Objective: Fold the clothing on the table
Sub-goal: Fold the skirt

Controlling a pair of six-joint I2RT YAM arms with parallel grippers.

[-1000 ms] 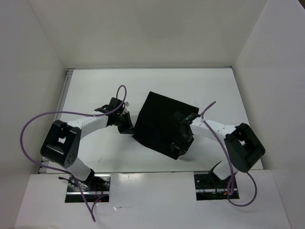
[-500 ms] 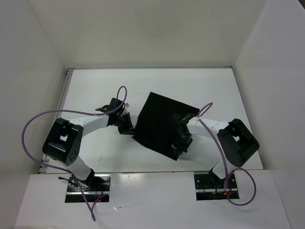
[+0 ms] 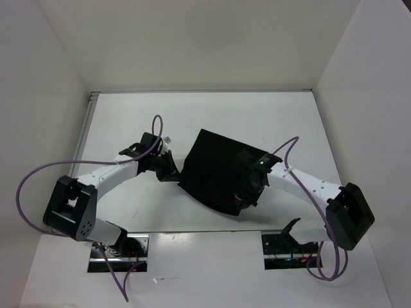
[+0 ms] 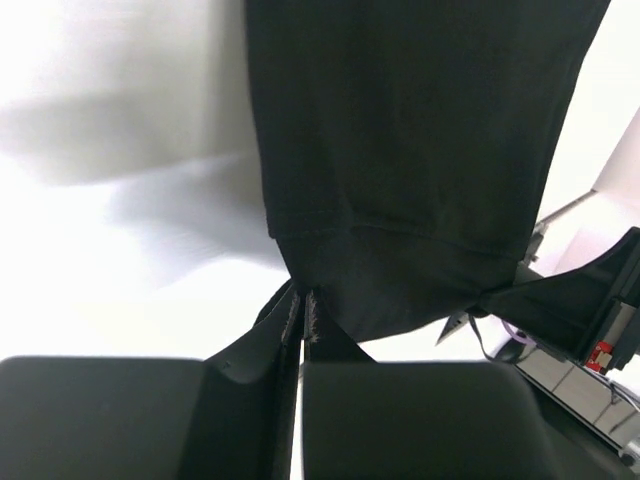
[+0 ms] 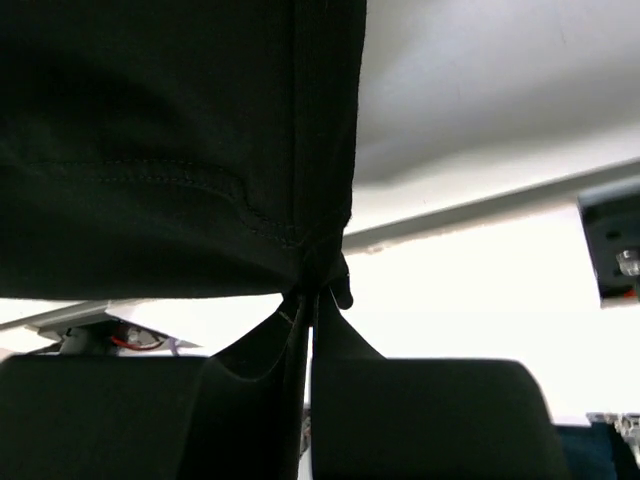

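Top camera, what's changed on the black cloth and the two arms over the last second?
The right gripper closed on the near right corner of the plain black piece of thin fabric, and its elbow swung out to the right. The left arm swung its elbow left. The left gripper stayed shut on the fabric's left corner, and the fabric hardly shifted on the flat white tabletop.

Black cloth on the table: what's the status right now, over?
Left gripper shut on the plain black fabric clothing. Right gripper shut on its opposite side. It lies skewed on the flat white table. Nothing blocking.
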